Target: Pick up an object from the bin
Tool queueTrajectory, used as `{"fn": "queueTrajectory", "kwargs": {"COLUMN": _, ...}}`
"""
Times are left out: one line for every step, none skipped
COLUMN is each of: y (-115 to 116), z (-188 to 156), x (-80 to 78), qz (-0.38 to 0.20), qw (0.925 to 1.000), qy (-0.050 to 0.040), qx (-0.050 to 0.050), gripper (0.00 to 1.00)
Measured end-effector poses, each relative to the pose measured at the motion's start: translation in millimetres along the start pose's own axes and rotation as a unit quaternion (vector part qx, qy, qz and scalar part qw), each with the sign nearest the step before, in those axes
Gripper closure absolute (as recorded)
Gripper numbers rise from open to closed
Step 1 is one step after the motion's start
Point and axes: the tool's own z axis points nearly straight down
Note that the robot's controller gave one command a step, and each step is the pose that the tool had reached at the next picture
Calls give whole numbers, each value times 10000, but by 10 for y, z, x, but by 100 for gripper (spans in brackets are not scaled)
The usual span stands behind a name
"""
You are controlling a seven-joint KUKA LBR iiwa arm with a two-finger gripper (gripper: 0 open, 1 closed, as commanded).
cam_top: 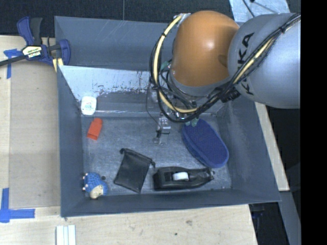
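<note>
The gripper (163, 130) hung over bare floor near the middle of the grey metal bin (69, 137). I could not tell whether it was spread or pressed together. Nearest lay a flat dark-blue oval pad (205, 143), toward the right wall. A clean pick would probably mean centring across its narrow width before descending.
</note>
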Motion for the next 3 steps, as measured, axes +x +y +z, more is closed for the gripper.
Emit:
{"fn": "queueTrajectory", "kwargs": {"y": 365, "z": 1002, "x": 437, "qz": -1216, "qw": 9926, "qy": -2, "qx": -2, "gripper": 0}}
{"fn": "queueTrajectory", "kwargs": {"y": 367, "z": 1566, "x": 439, "qz": -1557, "qw": 9878, "qy": -12, "qx": 2, "gripper": 0}}
{"fn": "queueTrajectory", "kwargs": {"y": 371, "z": 1531, "x": 420, "qz": -1547, "qw": 9880, "qy": -42, "qx": -3, "gripper": 100}}
